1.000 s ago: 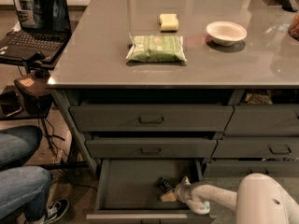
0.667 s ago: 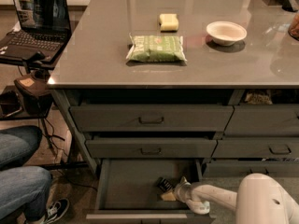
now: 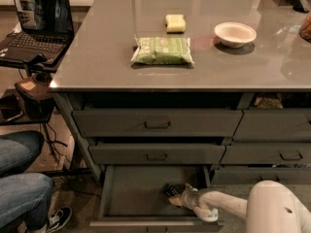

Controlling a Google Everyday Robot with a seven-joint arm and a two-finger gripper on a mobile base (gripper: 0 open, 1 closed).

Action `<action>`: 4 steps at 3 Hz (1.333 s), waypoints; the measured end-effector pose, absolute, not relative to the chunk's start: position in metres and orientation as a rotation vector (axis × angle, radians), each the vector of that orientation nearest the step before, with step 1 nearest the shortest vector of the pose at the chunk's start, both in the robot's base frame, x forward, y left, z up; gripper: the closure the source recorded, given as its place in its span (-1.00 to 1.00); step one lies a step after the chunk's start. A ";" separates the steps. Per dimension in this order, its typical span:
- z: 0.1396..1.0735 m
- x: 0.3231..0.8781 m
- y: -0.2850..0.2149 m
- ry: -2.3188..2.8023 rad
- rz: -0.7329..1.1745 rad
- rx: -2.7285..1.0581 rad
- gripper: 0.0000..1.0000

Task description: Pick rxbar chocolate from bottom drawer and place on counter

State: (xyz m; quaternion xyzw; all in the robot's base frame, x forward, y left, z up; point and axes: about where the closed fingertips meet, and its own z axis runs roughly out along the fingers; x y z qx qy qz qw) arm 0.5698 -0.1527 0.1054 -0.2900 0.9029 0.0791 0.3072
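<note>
The bottom drawer [image 3: 131, 191] stands pulled open, lowest of the left stack of three. The rxbar chocolate [image 3: 169, 190], a small black bar with pale lettering, lies on the drawer floor near the right side. My white arm reaches in from the lower right. My gripper [image 3: 179, 197] is inside the drawer, right against the bar's near right end. The counter [image 3: 146, 74] is a glossy grey top above the drawers.
On the counter lie a green packet [image 3: 163, 50], a yellow block [image 3: 175, 23] and a white bowl [image 3: 235, 34]. A laptop [image 3: 36, 21] sits on a side stand at the left. A seated person's legs [image 3: 22, 178] are at the lower left.
</note>
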 end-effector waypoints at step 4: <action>0.118 0.570 -0.152 2.388 0.209 -0.767 1.00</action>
